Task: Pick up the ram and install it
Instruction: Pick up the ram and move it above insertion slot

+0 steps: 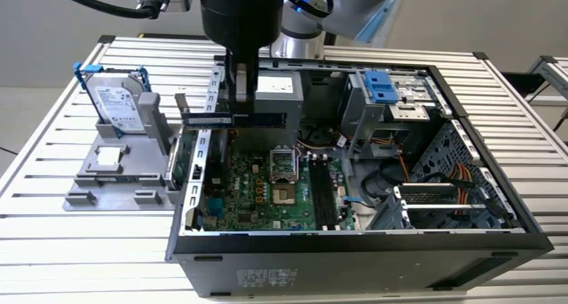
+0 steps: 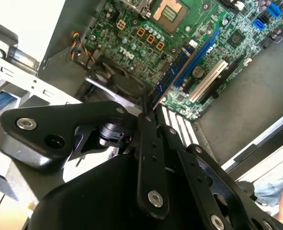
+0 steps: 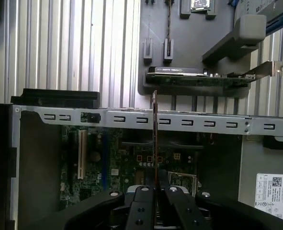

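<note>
Halfway through: holding the ram (image 1: 209, 120) on edge in a gripper (image 1: 241, 110) closed on it, up above the motherboard (image 1: 257, 197) and clear of it, with seating into a slot left undone.

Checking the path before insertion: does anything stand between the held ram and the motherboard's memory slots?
Nothing visible does. In the exterior view, the tool holds the ram above the open case, and the memory slots lie bare.
</note>
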`<state>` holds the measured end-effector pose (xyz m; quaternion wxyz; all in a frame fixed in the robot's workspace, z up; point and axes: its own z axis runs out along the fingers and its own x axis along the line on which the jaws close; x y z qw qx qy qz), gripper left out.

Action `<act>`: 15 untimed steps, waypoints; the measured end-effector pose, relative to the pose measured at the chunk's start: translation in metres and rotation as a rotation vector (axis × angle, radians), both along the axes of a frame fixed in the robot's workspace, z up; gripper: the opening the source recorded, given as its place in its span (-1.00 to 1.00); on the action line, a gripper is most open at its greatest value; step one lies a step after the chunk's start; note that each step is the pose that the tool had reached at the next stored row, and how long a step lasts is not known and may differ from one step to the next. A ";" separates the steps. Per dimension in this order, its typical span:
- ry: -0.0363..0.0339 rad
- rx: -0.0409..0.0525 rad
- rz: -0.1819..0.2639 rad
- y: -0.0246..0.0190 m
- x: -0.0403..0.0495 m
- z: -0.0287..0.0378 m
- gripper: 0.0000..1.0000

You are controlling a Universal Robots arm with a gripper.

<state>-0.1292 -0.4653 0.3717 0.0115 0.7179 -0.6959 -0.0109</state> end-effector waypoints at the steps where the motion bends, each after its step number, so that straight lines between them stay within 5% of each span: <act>1: 0.0000 0.0000 0.000 0.0001 0.0016 0.0000 -1.00; 15: 0.0000 -0.0005 0.000 0.0054 0.0241 0.0000 -1.00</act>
